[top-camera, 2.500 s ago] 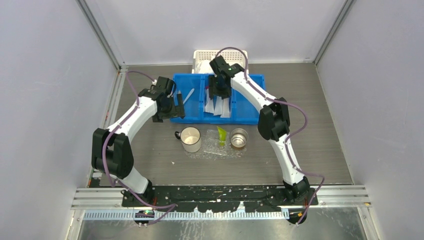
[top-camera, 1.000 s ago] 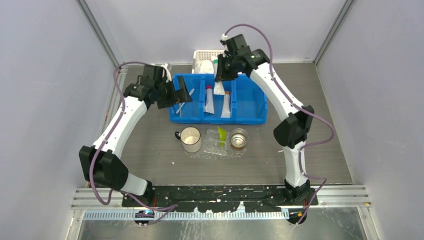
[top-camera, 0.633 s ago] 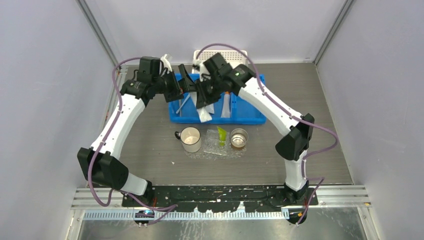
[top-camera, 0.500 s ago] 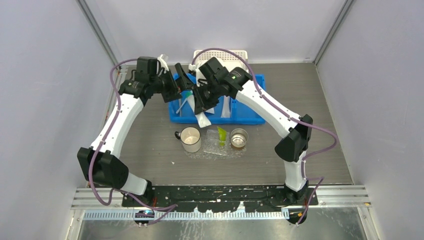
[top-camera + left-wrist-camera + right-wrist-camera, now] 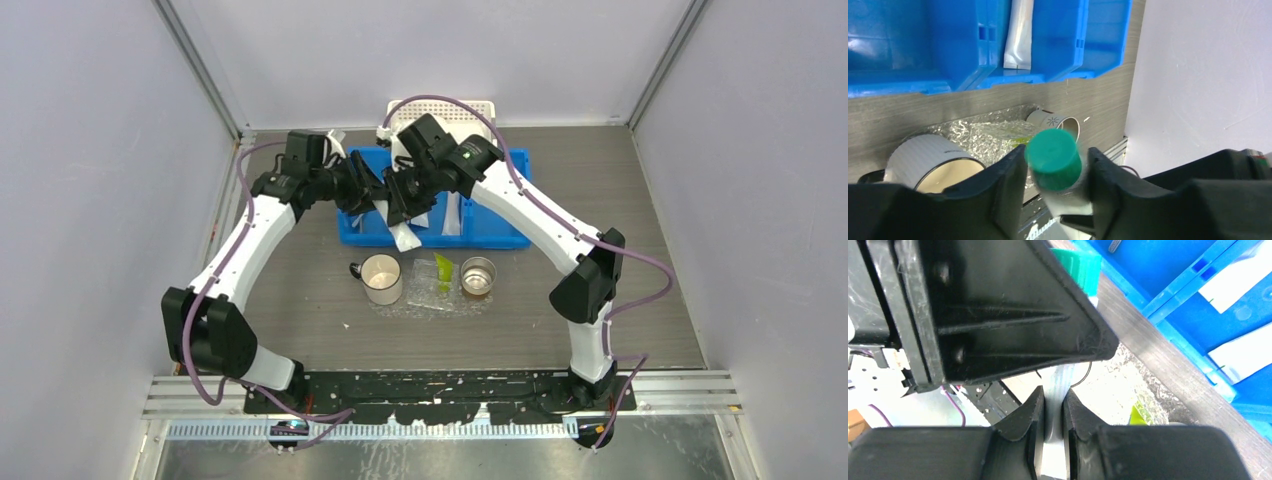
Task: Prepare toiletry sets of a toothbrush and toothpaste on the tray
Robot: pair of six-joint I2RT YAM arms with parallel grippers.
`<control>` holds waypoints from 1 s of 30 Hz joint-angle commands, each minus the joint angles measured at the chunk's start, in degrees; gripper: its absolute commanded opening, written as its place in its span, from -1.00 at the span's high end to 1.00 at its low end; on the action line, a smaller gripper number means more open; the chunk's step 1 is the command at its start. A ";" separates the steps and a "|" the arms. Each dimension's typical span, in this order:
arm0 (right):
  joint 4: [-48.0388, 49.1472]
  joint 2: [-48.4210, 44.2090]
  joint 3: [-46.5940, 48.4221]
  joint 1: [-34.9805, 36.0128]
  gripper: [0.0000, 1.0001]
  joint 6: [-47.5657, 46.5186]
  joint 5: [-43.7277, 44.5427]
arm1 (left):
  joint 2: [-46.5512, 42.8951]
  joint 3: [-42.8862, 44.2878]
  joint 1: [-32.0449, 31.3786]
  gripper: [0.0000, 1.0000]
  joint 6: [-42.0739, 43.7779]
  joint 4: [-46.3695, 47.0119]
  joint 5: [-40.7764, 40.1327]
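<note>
My right gripper (image 5: 400, 207) is shut on the flat tail of a white toothpaste (image 5: 406, 236) with a green cap (image 5: 1053, 157), held above the front edge of the blue bin. My left gripper (image 5: 374, 196) faces it, one finger on each side of that cap: the left finger (image 5: 1008, 175) touches it and a slim gap shows at the right. In the right wrist view the tube (image 5: 1057, 382) is pinched between the pads. The clear tray (image 5: 415, 302) lies just in front, with a green toothpaste (image 5: 443, 270) on it. Only the end of a toothbrush handle shows; the arms cover the bin's left compartment.
A white mug (image 5: 382, 278) and a metal cup (image 5: 478, 276) stand at the tray's two ends. The blue bin (image 5: 500, 215) holds more white tubes (image 5: 1018, 35). A white perforated basket (image 5: 440, 108) stands behind it. Side walls close in left and right.
The right gripper carried the tube from over the bin toward the left arm. The left gripper came across to meet it, and its fingers have narrowed around the green cap.
</note>
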 commanded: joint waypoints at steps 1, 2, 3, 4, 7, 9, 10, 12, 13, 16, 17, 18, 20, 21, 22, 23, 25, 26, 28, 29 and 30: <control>3.85 -1.16 1.43 0.24 0.71 -0.21 0.29 | -1.13 -2.88 -0.28 0.37 -3.67 4.17 3.66; 3.91 -1.15 1.10 0.27 0.71 -0.24 0.46 | -0.84 -3.22 -0.27 0.52 -4.39 4.54 4.21; 4.04 -1.21 0.75 0.28 0.72 -0.35 0.48 | -0.43 -3.07 -0.29 0.67 -4.99 3.82 4.60; 4.30 -1.35 0.20 0.28 0.72 -0.32 0.78 | -0.12 -2.55 -0.29 0.77 -5.36 2.72 4.81; 4.99 -1.76 -1.04 0.25 0.72 -0.54 1.11 | 1.48 0.31 -0.29 0.97 -6.06 -4.19 4.60; 4.69 -1.73 -0.98 0.22 0.53 -0.80 1.41 | 2.39 2.14 -0.29 0.99 -7.30 -8.68 4.33; 4.63 -1.85 -1.00 0.27 0.41 -1.10 1.49 | 2.76 3.00 -0.22 0.99 -8.18 -10.99 4.13; 4.80 -2.93 -1.26 0.26 0.16 -1.95 2.16 | 3.83 5.66 -0.16 0.99 -9.73 -16.96 3.73; 4.84 -3.96 -1.60 0.24 -0.09 -2.54 2.60 | 4.60 7.35 -0.07 0.99 -10.20 -19.92 3.51; 8.98 -10.67 -6.71 0.48 -0.48 -4.77 5.03 | 7.52 13.37 0.42 0.99 -11.51 -28.08 2.95; 11.55 -15.27 -9.95 0.71 -0.61 -5.63 6.40 | 9.07 15.39 0.68 0.99 -11.72 -29.97 3.14; 13.80 -18.72 -14.52 1.34 -0.67 -7.01 8.84 | 10.33 17.97 1.18 0.99 -12.19 -32.06 3.64; 17.52 -24.75 -20.41 3.86 -0.71 -11.06 14.14 | 12.33 20.35 1.81 0.99 -12.98 -33.52 6.24; 19.38 -27.37 -23.81 5.73 -0.71 -13.37 19.83 | 13.17 21.35 2.36 0.99 -13.97 -34.08 7.87; 21.19 -29.91 -27.32 7.88 -0.71 -15.35 25.31 | 13.23 20.72 2.88 0.99 -16.08 -32.86 9.57; 23.59 -32.40 -30.61 10.49 -0.69 -17.50 29.50 | 12.75 19.36 3.08 0.99 -17.93 -31.37 9.42; 28.77 -36.11 -37.61 14.84 -0.68 -20.93 35.11 | 13.02 17.32 3.62 0.98 -20.14 -30.85 11.03; 30.14 -37.08 -39.04 16.70 -0.66 -22.89 37.49 | 13.72 16.94 3.73 0.99 -20.39 -31.30 12.32; 32.17 -37.98 -41.06 20.45 -0.56 -25.64 42.06 | 14.61 15.79 3.97 0.99 -21.10 -31.57 14.47; 32.85 -38.13 -41.77 22.15 -0.46 -27.39 44.17 | 14.93 15.29 4.01 0.99 -21.32 -31.65 15.93; 33.67 -37.97 -42.59 24.06 -0.42 -28.97 46.60 | 15.09 14.84 4.02 0.99 -21.48 -31.39 17.25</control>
